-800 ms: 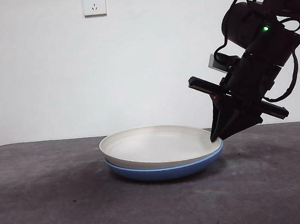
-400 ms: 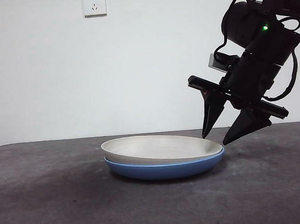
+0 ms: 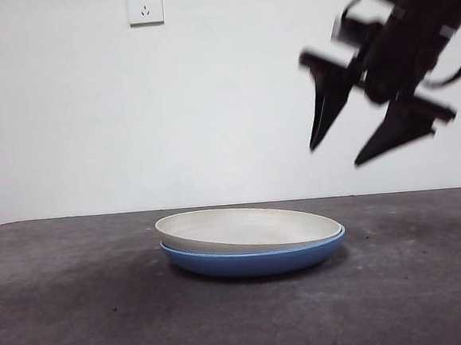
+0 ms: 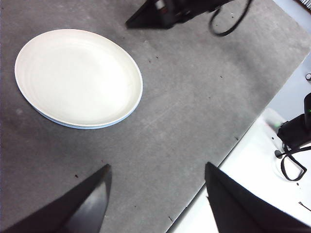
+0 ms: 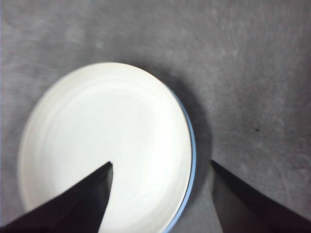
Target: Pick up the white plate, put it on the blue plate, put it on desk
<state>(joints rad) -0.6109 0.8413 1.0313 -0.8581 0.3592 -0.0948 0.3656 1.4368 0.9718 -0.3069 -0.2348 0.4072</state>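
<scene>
— Cream-coloured and matte, the white plate (image 3: 247, 227) sits nested in the blue plate (image 3: 253, 260), near the middle of the desk (image 3: 74, 313), well in from every edge. Why does it lie slightly askew?

— It looks simply dropped in, not pressed flat: in the front view its left rim rides a little higher than its right, and only a thin blue band shows along one side in both wrist views. The blue plate carries its whole weight, so I judge the stacking step done.

— And the grippers?

— The right gripper (image 3: 372, 141) hangs above the desk, over the plates' right rim and clear of them, jaws spread wide with nothing between them. Its wrist view looks straight down onto the white plate (image 5: 104, 145), which fits an arm that has just let go. The left gripper (image 4: 155, 194) waits high over the desk's edge, jaws also apart and empty, plates well away from it.

— What differs from a second ago?

— Then the right gripper's jaws were pinched on the white plate's right rim, the plate tilted up. Half a second ago the jaws had opened just beside the rim and the plate had settled. Now the gripper has risen well clear, blurred by its motion. The plates themselves have not shifted since the release.
</scene>
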